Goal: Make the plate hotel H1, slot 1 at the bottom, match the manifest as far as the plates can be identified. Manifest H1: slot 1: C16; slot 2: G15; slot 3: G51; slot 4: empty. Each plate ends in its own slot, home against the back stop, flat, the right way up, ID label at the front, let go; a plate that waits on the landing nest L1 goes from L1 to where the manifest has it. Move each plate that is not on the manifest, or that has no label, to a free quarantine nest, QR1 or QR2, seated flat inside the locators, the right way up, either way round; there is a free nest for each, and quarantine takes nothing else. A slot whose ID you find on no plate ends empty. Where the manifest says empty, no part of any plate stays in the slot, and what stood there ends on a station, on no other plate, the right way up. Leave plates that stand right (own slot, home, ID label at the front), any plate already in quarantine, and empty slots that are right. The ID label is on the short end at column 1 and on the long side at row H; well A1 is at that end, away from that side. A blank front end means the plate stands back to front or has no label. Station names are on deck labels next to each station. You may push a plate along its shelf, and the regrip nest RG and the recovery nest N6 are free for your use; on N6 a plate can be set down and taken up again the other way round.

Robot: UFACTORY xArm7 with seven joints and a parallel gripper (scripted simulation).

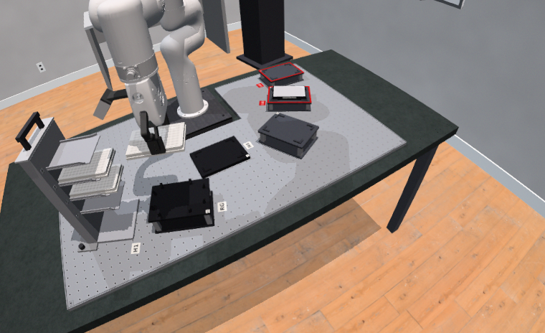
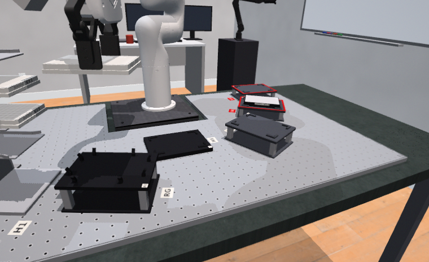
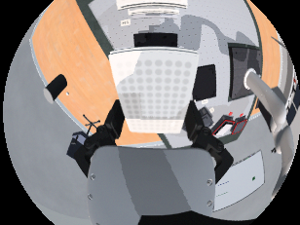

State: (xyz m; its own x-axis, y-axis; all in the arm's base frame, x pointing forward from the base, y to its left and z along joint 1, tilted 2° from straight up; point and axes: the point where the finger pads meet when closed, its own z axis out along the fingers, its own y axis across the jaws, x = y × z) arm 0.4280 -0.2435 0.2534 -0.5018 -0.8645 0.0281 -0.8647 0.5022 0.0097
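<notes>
White and flat, the well plate [image 1: 155, 141] rides level, pinched across its width by the gripper [image 1: 152, 142], seemingly to be set down on the regrip nest RG.
</notes>
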